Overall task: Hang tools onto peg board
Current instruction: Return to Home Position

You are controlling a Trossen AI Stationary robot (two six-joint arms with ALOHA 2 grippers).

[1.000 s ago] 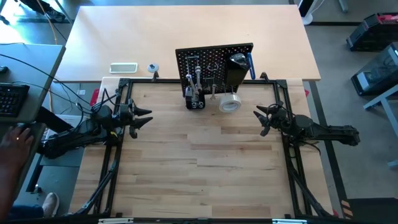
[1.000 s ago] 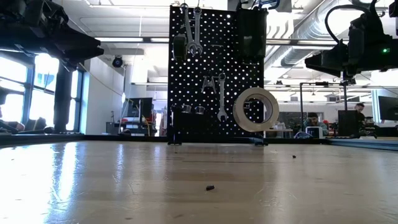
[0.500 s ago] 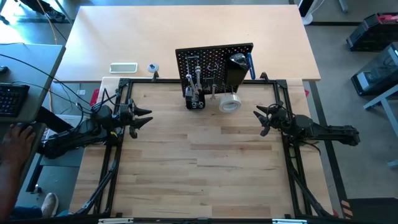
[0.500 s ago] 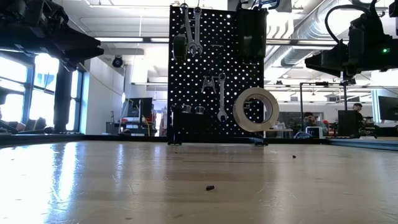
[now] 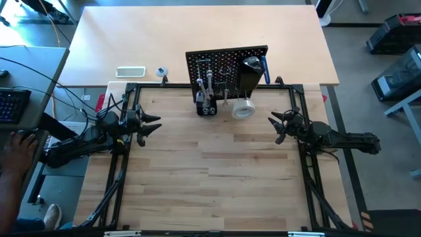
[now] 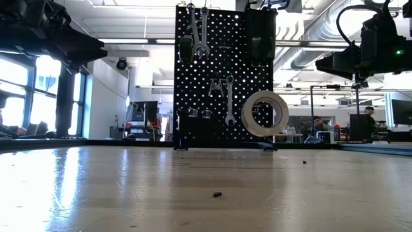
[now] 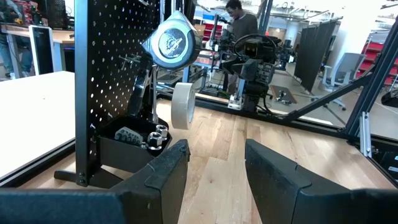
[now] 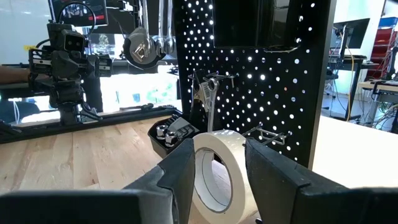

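High view, perforated black peg board (image 5: 227,59), round tape roll (image 5: 242,110); left tool (image 5: 156,124), right tool (image 5: 273,128) released.

No writing can be read anywhere; the emblem on the round silver case (image 7: 171,40) is too blurred.

Bright windows (image 6: 45,90) (daylight through them), grey floor (image 5: 358,66), a pale desk (image 5: 197,26), ceiling ducts (image 6: 322,26) overhead.
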